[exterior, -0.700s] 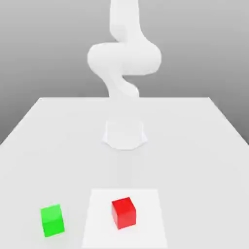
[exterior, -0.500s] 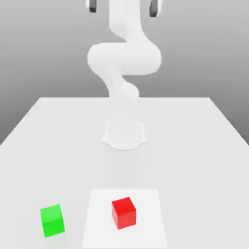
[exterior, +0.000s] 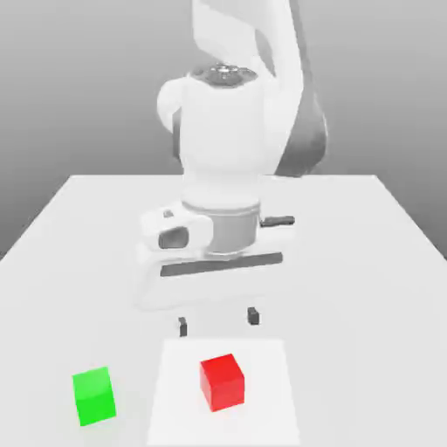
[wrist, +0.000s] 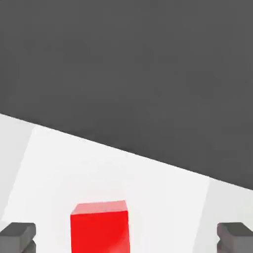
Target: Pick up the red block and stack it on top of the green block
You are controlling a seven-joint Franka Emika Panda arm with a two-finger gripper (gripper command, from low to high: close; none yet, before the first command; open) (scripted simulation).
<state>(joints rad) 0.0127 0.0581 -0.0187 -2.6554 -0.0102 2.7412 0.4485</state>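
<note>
Pincer spread wide, nothing between the dark fingertips, poised above the white table and just behind the red block. Red block resting ahead of and below the pincer on a paler square patch of the tabletop, not yet touched; in the hand view the same block seen between the two tips but nearer one of them, so off centre. Green block off to the exterior view's left of the pincer, well apart from the red one, also flat on the table. Likely step: lining up and lowering for the grasp. Risks, judged from this: descending without centring, so one fingertip landing on the block's top or nudging it aside; block's faces slightly turned against the closing line, so closing on corners and twisting it; later, a skewed grip giving a crooked placement on the green block. No brands, labels or writing readable anywhere.
</note>
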